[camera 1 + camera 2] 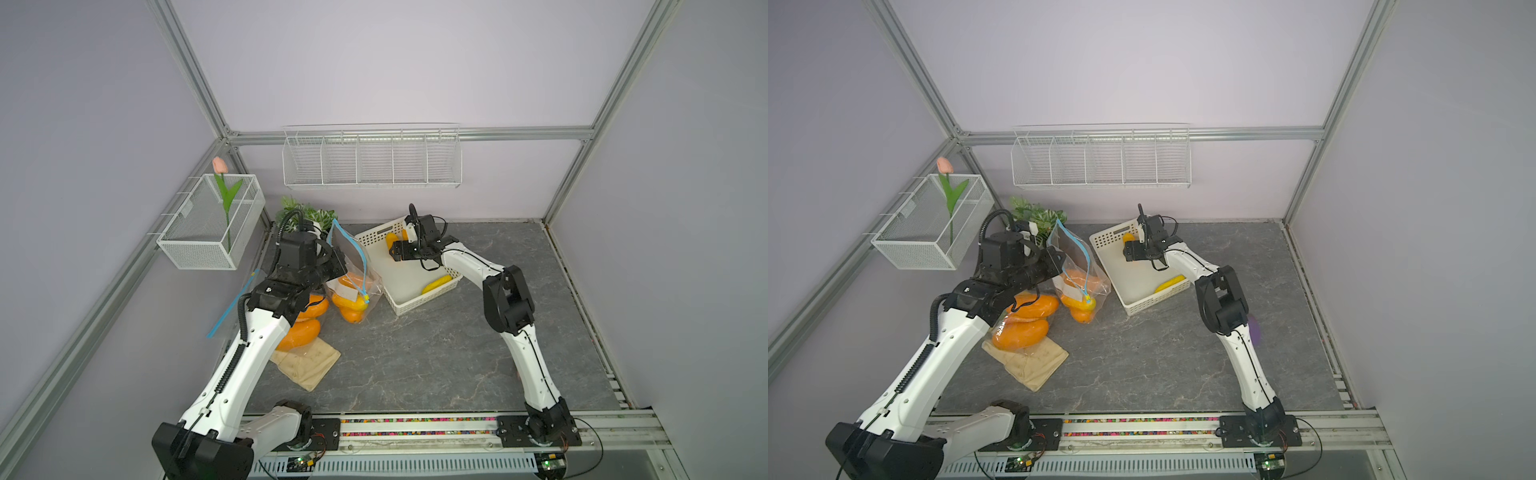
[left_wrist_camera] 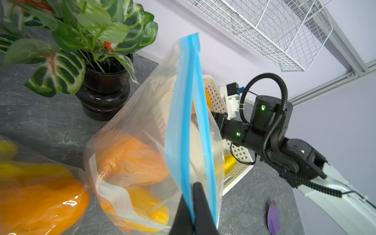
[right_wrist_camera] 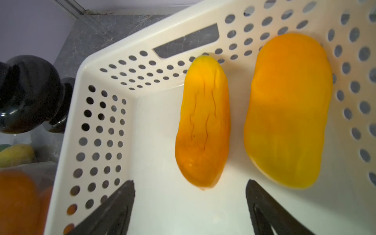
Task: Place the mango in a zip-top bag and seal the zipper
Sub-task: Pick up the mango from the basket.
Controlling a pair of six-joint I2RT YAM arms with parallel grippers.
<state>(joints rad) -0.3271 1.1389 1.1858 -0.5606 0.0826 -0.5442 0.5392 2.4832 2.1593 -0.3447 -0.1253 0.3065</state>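
Over the white perforated plastic basket (image 3: 105,130), the right gripper (image 3: 190,186) gapes empty above the slim orange mango (image 3: 203,122) inside, which may roll away; the left gripper (image 2: 192,192), clamped on the clear zip-top bag (image 2: 142,122), may let it sag.

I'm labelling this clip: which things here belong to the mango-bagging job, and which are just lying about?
Job: bag, pinched at its blue zipper by the shut left gripper; open right gripper over the slim mango and the wide mango in the white basket.
Lying about: potted plant, tulip, wire rack, beige cloth.
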